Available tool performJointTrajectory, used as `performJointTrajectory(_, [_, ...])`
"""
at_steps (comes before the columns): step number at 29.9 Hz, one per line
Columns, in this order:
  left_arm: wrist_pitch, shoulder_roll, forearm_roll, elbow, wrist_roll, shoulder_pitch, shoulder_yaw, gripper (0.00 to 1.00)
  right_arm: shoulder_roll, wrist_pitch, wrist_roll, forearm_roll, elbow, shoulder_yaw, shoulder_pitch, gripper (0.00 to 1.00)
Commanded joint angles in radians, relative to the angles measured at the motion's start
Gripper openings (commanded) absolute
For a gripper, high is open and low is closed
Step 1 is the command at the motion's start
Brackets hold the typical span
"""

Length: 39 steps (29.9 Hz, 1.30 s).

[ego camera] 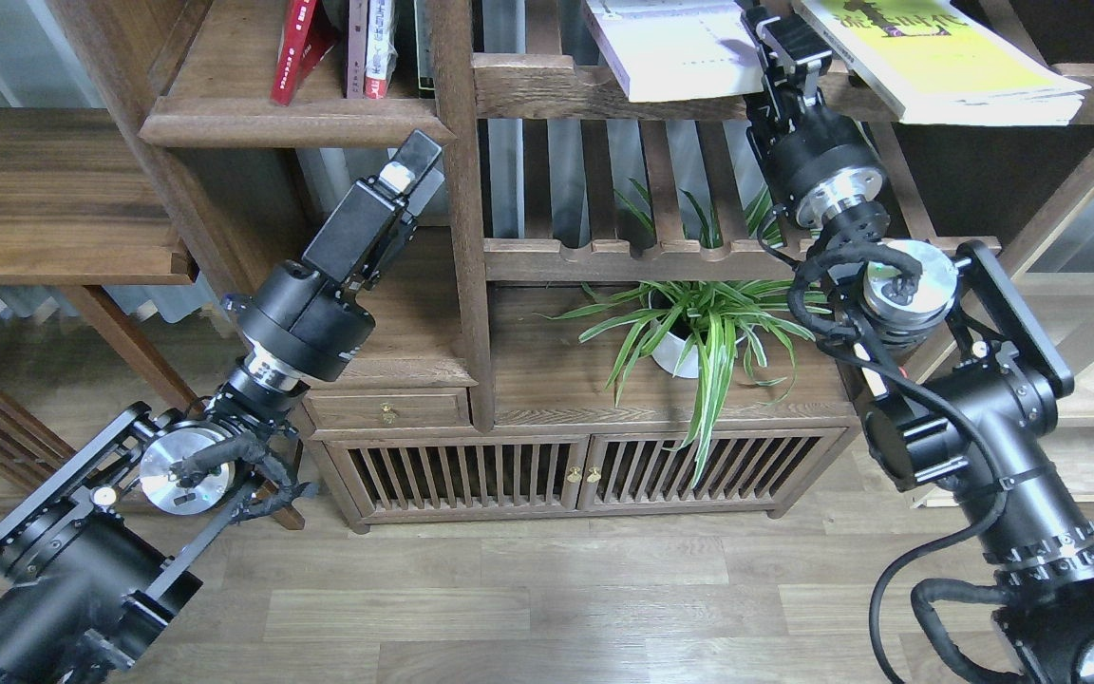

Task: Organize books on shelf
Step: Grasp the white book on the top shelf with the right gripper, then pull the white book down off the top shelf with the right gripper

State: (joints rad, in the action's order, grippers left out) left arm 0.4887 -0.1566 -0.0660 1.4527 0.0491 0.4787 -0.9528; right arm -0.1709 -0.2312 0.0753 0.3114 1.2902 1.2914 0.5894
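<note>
Two of the books lie flat on the slatted rack at the top: a white book (670,47) and a yellow-green book (946,66), both jutting over the front rail. My right gripper (780,38) reaches up into the gap between them, its left finger against the white book's right edge. Its fingers are dark and foreshortened, so how the jaws stand is unclear. The shelf (300,122) is the solid board with the moulded lip at upper left. Just under the lip's right end my left gripper (414,166) points up, shut and holding nothing.
Thin red and white-spined volumes (333,47) stand on the shelf. A vertical post (462,247) runs beside my left gripper. A potted plant (689,332) stands on the low cabinet (585,475), under my right arm. A side table (53,209) is at left.
</note>
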Motion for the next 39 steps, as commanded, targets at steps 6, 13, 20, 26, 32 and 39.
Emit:
performJointTrajectory(6, [0.0, -0.001, -0.001, 0.0, 0.002, -0.002, -0.001, 0.99, -0.001, -0.011, -0.008, 0.0, 0.0, -0.006, 0.015, 0.49])
performJointTrajectory(13, [0.0, -0.001, -0.001, 0.0, 0.0, -0.002, -0.011, 0.99, 0.002, 0.001, -0.008, 0.0, 0.0, -0.006, 0.012, 0.34])
performJointTrajectory(20, [0.0, -0.003, -0.001, 0.0, 0.002, -0.002, -0.012, 0.99, 0.011, 0.085, 0.0, -0.002, 0.0, -0.006, -0.005, 0.09])
performJointTrajectory(26, [0.0, -0.009, -0.001, -0.002, 0.0, -0.003, -0.012, 0.99, 0.01, 0.176, 0.0, 0.0, 0.0, 0.0, -0.06, 0.04])
performJointTrajectory(32, [0.0, -0.009, -0.001, 0.0, 0.0, -0.002, -0.011, 0.99, 0.017, 0.24, 0.006, 0.008, 0.0, 0.003, -0.065, 0.01])
performJointTrajectory(39, [0.0, -0.008, -0.001, -0.002, 0.0, -0.002, -0.012, 0.99, 0.025, 0.341, 0.006, 0.077, 0.004, 0.003, -0.08, 0.0])
